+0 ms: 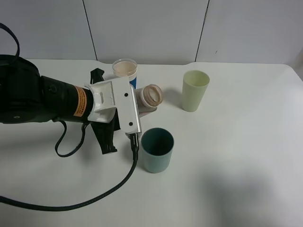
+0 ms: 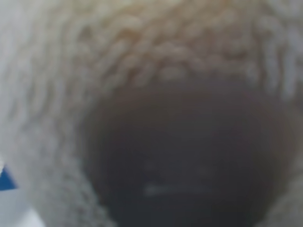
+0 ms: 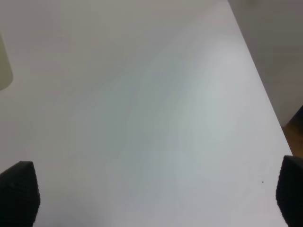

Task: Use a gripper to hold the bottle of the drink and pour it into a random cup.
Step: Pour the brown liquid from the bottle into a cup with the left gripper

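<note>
In the exterior high view my left gripper [image 1: 137, 107], black fingers and a white flat camera mount on a bulky black-wrapped arm, is shut on the bottle [image 1: 149, 96]. The bottle is tipped almost onto its side, its wide open mouth facing right and forward. Its body and label are hidden by the gripper. It is held above the table, just behind and left of the dark teal cup [image 1: 157, 149]. I see no drink streaming out. The left wrist view is a blur of the bottle [image 2: 189, 142] pressed close, dark inside. My right gripper [image 3: 154, 196] is open over bare table.
A pale yellow-green cup [image 1: 195, 90] stands at the back right; its edge shows in the right wrist view [image 3: 4, 66]. A white cup with a blue sleeve [image 1: 125, 70] stands behind the left gripper. A black cable [image 1: 94, 198] trails across the front. The table's edge [image 3: 265, 94] runs beside the right gripper.
</note>
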